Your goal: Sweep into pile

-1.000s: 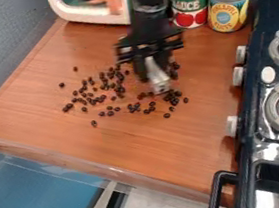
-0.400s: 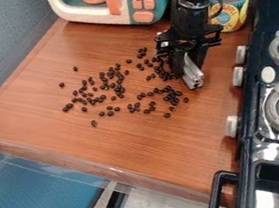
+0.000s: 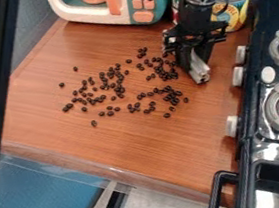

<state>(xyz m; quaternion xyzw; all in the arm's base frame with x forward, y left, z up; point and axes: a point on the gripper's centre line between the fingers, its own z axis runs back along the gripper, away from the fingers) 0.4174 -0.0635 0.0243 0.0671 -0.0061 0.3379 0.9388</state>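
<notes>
Your hand (image 3: 198,71) low over the desk (image 3: 116,148) on the stove (image 3: 267,154) side, a pale silvery piece (image 3: 198,66) at its lower end, whether apart or together you cannot tell, dark beans (image 3: 110,113) scattered loosely beside it mid-desk.

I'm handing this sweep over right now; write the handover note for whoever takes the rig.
Gripper: closed on a silvery bar, at the right side of the scatter in the camera view. Whether the bar touches the counter, I can't tell.
Beans: dark, loose on the counter, some bunched near the bar, strays at the far left and lower edge.
Done: bar in hand.
Left: gather everything into one pile; no single pile yet.
Nearby: toy stove at right.
</notes>
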